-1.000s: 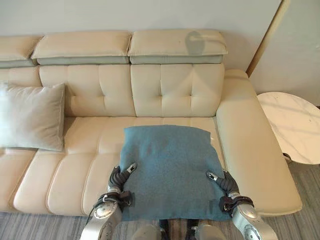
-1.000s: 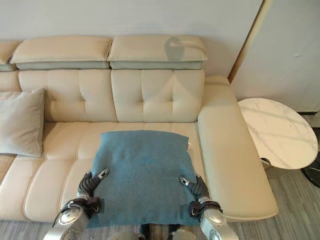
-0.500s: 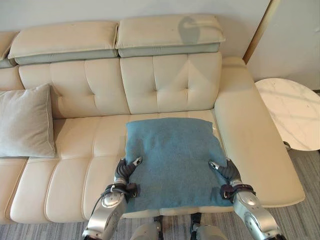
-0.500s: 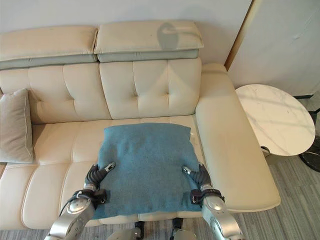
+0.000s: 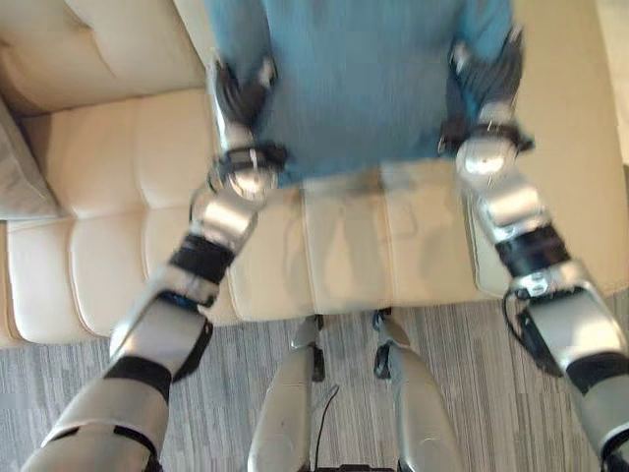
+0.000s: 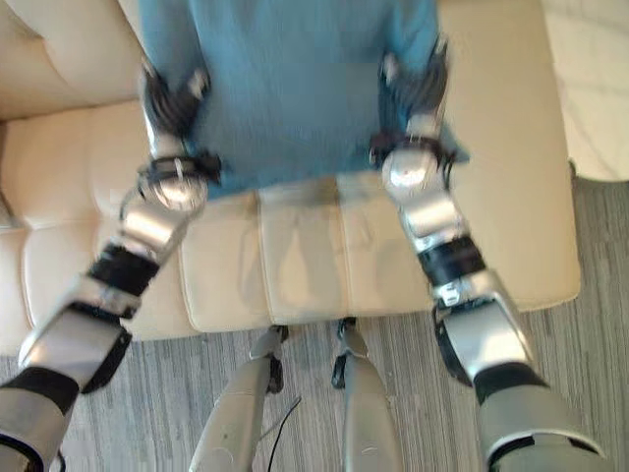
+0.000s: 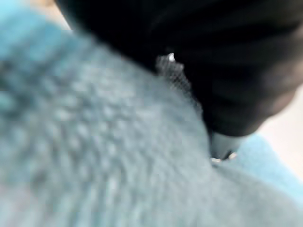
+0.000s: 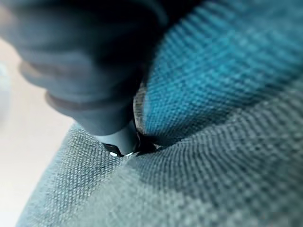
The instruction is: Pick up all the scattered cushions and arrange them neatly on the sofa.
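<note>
No writing seen; my left hand (image 5: 239,98) and right hand (image 5: 484,81) pinch the blue cushion (image 5: 359,79) side edges over the sofa (image 5: 344,256).

A cream leather sofa (image 5: 344,256) with stitched seat panels spans the scene, its wide armrest (image 6: 511,177) on the right. Grey striped wood-look flooring (image 5: 472,393) runs along the near side. A pale marbled side table (image 6: 590,88) stands far right.

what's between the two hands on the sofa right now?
The blue cushion: the left hand grips one side edge, the right hand the other, seen in the left eye view. Under it, cream sofa.
</note>
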Controlling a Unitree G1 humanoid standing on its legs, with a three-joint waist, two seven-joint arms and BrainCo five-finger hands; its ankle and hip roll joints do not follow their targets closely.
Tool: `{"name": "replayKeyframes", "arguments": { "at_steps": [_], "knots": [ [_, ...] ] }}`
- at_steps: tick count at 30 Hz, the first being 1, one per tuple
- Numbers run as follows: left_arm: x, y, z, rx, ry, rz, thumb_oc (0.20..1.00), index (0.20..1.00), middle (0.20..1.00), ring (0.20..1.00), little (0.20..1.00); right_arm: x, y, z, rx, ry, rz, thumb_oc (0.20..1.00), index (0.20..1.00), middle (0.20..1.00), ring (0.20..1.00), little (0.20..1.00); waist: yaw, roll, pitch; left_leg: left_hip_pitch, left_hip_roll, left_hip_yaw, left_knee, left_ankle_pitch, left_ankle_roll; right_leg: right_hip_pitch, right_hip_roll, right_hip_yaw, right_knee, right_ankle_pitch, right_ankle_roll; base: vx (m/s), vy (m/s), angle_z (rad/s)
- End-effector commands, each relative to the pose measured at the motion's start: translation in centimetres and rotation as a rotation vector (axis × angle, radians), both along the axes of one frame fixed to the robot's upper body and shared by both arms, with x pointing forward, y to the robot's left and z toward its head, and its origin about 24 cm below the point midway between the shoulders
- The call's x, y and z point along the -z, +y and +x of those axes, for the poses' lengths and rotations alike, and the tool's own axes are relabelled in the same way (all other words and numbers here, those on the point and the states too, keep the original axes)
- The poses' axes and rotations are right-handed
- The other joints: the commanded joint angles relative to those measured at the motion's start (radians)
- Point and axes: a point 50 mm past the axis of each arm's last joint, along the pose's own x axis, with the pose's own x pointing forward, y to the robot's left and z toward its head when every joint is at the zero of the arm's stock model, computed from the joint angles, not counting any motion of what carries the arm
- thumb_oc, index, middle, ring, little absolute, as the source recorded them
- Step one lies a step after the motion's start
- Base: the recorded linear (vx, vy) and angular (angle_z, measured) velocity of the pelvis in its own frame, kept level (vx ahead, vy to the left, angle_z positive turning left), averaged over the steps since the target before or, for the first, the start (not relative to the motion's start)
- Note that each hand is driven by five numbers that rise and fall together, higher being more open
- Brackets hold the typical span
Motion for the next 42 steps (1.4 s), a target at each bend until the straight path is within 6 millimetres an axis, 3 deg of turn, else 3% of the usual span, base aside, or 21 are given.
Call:
{"name": "replayKeyframes", "arguments": {
  "at_steps": [1, 3, 4, 5, 6, 7, 11, 13, 16, 19, 25, 30, 35, 37, 38, 41, 42],
  "knots": [
    [-6.8, -2.3, -2.4, -0.003, -0.264, 0.163, 0.2, 0.2, 0.2, 0.2, 0.2, -6.4, 4.1, -3.5, -0.112, -0.299, -0.096, 0.2, 0.2, 0.2, 0.2, 0.2, 0.0, -0.021, -0.032, -0.109, -0.02, -0.028, 0.227, -0.201, -0.014, -0.032, -0.038, -0.002, 0.157, -0.233, 0.076, 0.03, 0.017, 0.14],
    [-11.2, -1.6, -3.1, -0.138, -0.318, 0.24, 0.2, 0.2, 0.2, 0.2, 0.2, -10.1, 3.5, -4.3, 0.004, -0.373, -0.151, 0.2, 0.2, 0.2, 0.2, 0.2, 0.01, -0.016, -0.013, -0.204, -0.019, -0.029, 0.272, -0.208, -0.02, -0.127, -0.052, -0.002, 0.206, -0.24, 0.082, 0.06, 0.018, 0.15],
    [-12.7, -0.8, -3.4, -0.229, -0.328, 0.306, 0.2, 0.2, 0.2, 0.2, 0.2, -11.9, 2.7, -5.0, 0.141, -0.424, -0.248, 0.451, 0.451, 0.451, 0.451, 0.451, 0.012, -0.015, -0.006, -0.242, -0.021, -0.03, 0.288, -0.209, -0.019, -0.162, -0.058, -0.001, 0.223, -0.241, 0.084, 0.03, 0.012, 0.13],
    [-13.0, -0.9, -3.6, -0.229, -0.335, 0.304, 0.2, 0.2, 0.2, 0.2, 0.2, -12.2, 2.7, -5.2, 0.143, -0.431, -0.248, 0.551, 0.551, 0.551, 0.551, 0.551, 0.011, -0.013, -0.005, -0.253, -0.022, -0.031, 0.292, -0.206, -0.018, -0.173, -0.059, -0.002, 0.227, -0.239, 0.083, 0.06, 0.035, 0.13],
    [-15.6, 0.2, -4.7, -0.4, -0.374, 0.467, 0.479, 0.479, 0.479, 0.479, 0.479, -14.8, 2.0, -6.5, 0.316, -0.493, -0.409, 1.0, 1.0, 1.0, 1.0, 1.0, 0.019, -0.012, 0.001, -0.302, -0.022, -0.029, 0.312, -0.213, -0.018, -0.222, -0.064, 0.002, 0.246, -0.243, 0.085, 0.1, 0.046, 0.18],
    [-18.0, 1.2, -6.1, -0.547, -0.392, 0.574, 1.0, 1.0, 1.0, 1.0, 1.0, -17.6, 0.4, -8.4, 0.546, -0.552, -0.523, 1.0, 1.0, 1.0, 1.0, 1.0, 0.024, -0.011, -0.001, -0.359, -0.029, -0.026, 0.325, -0.214, -0.018, -0.281, -0.073, 0.006, 0.263, -0.245, 0.086, 0.13, 0.061, 0.17],
    [-19.6, 5.0, -7.5, -0.748, -0.36, 0.596, 1.0, 1.0, 1.0, 1.0, 1.0, -20.4, -3.4, -11.0, 0.817, -0.57, -0.547, 1.0, 1.0, 1.0, 1.0, 1.0, 0.031, -0.006, -0.019, -0.438, -0.046, -0.022, 0.307, -0.197, -0.021, -0.371, -0.081, 0.01, 0.265, -0.232, 0.096, 0.09, 0.044, 0.06],
    [-19.2, 7.5, -7.6, -0.822, -0.325, 0.548, 1.0, 1.0, 1.0, 1.0, 1.0, -20.3, -5.3, -11.2, 0.888, -0.549, -0.522, 1.0, 1.0, 1.0, 1.0, 1.0, 0.035, -0.007, -0.025, -0.454, -0.052, -0.02, 0.287, -0.185, -0.022, -0.382, -0.078, 0.004, 0.242, -0.223, 0.098, 0.06, 0.033, 0.02],
    [-18.5, 9.5, -7.5, -0.884, -0.269, 0.515, 1.0, 1.0, 1.0, 1.0, 1.0, -20.0, -5.5, -11.0, 0.943, -0.539, -0.552, 1.0, 1.0, 1.0, 1.0, 1.0, 0.037, -0.012, -0.026, -0.456, -0.053, -0.02, 0.247, -0.168, -0.023, -0.381, -0.072, -0.001, 0.187, -0.203, 0.105, 0.03, 0.012, 0.01],
    [-17.5, 10.7, -6.9, -0.909, -0.198, 0.5, 1.0, 1.0, 1.0, 1.0, 1.0, -19.5, -5.4, -10.2, 0.998, -0.507, -0.615, 1.0, 1.0, 1.0, 1.0, 1.0, 0.037, -0.023, -0.035, -0.447, -0.053, -0.027, 0.205, -0.148, -0.019, -0.371, -0.061, 0.004, 0.127, -0.176, 0.109, 0.01, 0.0, -0.04],
    [-16.6, 12.6, -6.9, -0.947, -0.152, 0.494, 1.0, 1.0, 1.0, 1.0, 1.0, -19.2, -6.9, -10.0, 1.033, -0.466, -0.611, 1.0, 1.0, 1.0, 1.0, 1.0, 0.032, -0.03, -0.041, -0.445, -0.057, -0.03, 0.216, -0.146, -0.022, -0.372, -0.057, 0.013, 0.139, -0.174, 0.105, 0.0, 0.0, 0.0],
    [-15.0, 17.1, -7.9, -1.018, -0.061, 0.412, 1.0, 1.0, 1.0, 1.0, 1.0, -18.3, -11.8, -11.0, 1.056, -0.399, -0.428, 1.0, 1.0, 1.0, 1.0, 1.0, 0.026, -0.026, -0.03, -0.412, -0.062, -0.029, 0.225, -0.152, -0.03, -0.346, -0.058, 0.013, 0.158, -0.171, 0.101, -0.03, 0.023, 0.01],
    [-12.2, 21.3, -8.7, -1.006, 0.018, 0.229, 1.0, 1.0, 1.0, 1.0, 1.0, -15.5, -16.7, -11.1, 1.063, -0.293, -0.261, 1.0, 1.0, 1.0, 1.0, 1.0, 0.018, -0.032, -0.017, -0.318, -0.059, -0.025, 0.206, -0.156, -0.033, -0.252, -0.052, 0.014, 0.132, -0.17, 0.097, -0.04, 0.02, -0.02],
    [-11.6, 22.2, -9.0, -1.006, 0.031, 0.197, 1.0, 1.0, 1.0, 1.0, 1.0, -14.9, -17.3, -10.9, 1.054, -0.275, -0.247, 1.0, 1.0, 1.0, 1.0, 1.0, 0.017, -0.035, -0.015, -0.291, -0.058, -0.026, 0.201, -0.158, -0.033, -0.224, -0.05, 0.015, 0.121, -0.168, 0.097, -0.02, 0.013, -0.06],
    [-9.5, 24.3, -9.3, -1.015, 0.096, 0.145, 1.0, 1.0, 1.0, 1.0, 1.0, -13.0, -19.0, -10.7, 1.043, -0.227, -0.198, 1.0, 1.0, 1.0, 1.0, 1.0, 0.01, -0.036, -0.019, -0.241, -0.056, -0.024, 0.185, -0.162, -0.031, -0.171, -0.046, 0.012, 0.104, -0.165, 0.097, -0.02, 0.034, -0.07],
    [-5.3, 26.8, -9.3, -0.978, 0.204, 0.054, 1.0, 1.0, 1.0, 1.0, 1.0, -9.5, -20.7, -9.9, 0.978, -0.175, -0.133, 1.0, 1.0, 1.0, 1.0, 1.0, 0.0, -0.034, -0.019, -0.144, -0.055, -0.022, 0.151, -0.164, -0.028, -0.078, -0.039, 0.011, 0.076, -0.161, 0.098, 0.01, 0.03, -0.06],
    [-3.4, 27.6, -9.4, -0.938, 0.22, 0.003, 1.0, 1.0, 1.0, 1.0, 1.0, -7.4, -21.1, -9.4, 0.923, -0.154, -0.099, 1.0, 1.0, 1.0, 1.0, 1.0, -0.004, -0.034, -0.019, -0.091, -0.054, -0.022, 0.13, -0.169, -0.029, -0.024, -0.036, 0.008, 0.058, -0.165, 0.099, 0.02, 0.014, -0.1]
  ]
}}
